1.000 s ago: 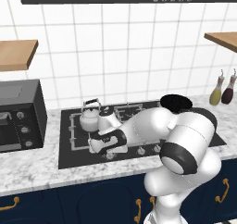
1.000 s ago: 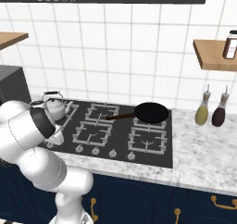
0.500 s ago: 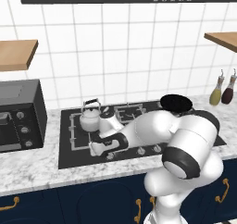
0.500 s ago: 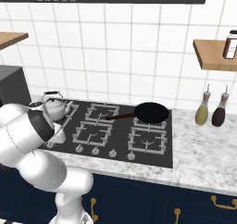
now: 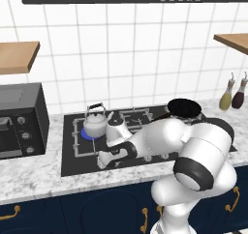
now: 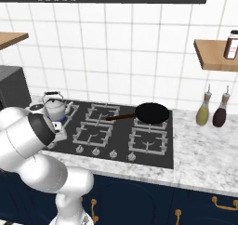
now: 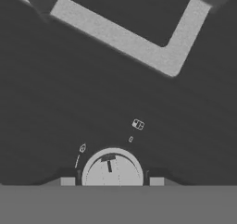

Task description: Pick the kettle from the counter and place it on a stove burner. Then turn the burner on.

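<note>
The small silvery kettle [image 5: 95,123] [image 6: 55,107] with its black arched handle stands upright on the left stove burner [image 5: 83,140], and a blue flame [image 5: 89,133] glows under it. My gripper [image 5: 103,161] is low over the front left of the black cooktop [image 5: 72,163], apart from the kettle. In the hand view its fingertips [image 7: 68,181] stand open on either side of a round grey knob [image 7: 112,169], with small gaps to it. A grey grate bar [image 7: 125,38] runs above. In the right base view my own arm hides the hand.
A black frying pan [image 5: 184,107] [image 6: 151,112] sits on the back right burner. Two bottles [image 5: 225,97] [image 6: 203,112] stand on the marble counter [image 5: 38,180] at the right. A dark oven box [image 5: 19,119] stands left. More knobs [image 6: 114,154] line the cooktop's front.
My hand has slid a little toward the front right, down to the knob row. The kettle and the pan have stayed put.
</note>
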Robot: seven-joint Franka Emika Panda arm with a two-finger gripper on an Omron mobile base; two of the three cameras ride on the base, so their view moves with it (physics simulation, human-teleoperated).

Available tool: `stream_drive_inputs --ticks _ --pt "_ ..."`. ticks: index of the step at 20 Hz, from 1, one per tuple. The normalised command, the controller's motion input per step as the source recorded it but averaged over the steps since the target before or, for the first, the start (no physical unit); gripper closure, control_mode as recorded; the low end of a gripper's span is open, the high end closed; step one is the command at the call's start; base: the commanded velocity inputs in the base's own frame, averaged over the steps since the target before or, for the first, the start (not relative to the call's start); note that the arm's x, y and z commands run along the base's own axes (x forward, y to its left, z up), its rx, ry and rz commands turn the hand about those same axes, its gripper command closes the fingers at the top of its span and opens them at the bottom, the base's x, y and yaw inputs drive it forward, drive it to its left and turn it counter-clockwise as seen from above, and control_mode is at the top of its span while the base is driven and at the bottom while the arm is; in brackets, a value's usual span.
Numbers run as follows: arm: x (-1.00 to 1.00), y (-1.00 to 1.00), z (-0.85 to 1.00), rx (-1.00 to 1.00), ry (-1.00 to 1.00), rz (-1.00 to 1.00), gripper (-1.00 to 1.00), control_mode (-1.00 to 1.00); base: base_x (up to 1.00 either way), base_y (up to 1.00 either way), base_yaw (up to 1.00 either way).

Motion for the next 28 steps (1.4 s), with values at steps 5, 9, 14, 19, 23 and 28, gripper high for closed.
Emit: stream_drive_inputs --ticks 5,9,14,19,23,28 --pt "-0.16 0.0 0.05 -0.11 -0.1 0.47 1.0 -1.0 0.0 0.0 0.0" --pt "-0.16 0.01 0.0 -0.12 -0.09 0.44 1.0 -1.0 0.0 0.0 0.0" --pt "-0.12 0.03 0.0 -0.13 -0.03 0.43 1.0 -1.0 0.0 0.0 0.0" --pt "-0.18 0.12 0.0 -0.14 0.0 0.44 1.0 -1.0 0.0 0.0 0.0" --pt "-0.23 0.01 0.0 -0.1 -0.08 0.39 1.0 -1.0 0.0 0.0 0.0" --pt "-0.03 0.0 0.0 -0.02 -0.01 0.09 -1.0 -1.0 0.0 0.0 0.0"
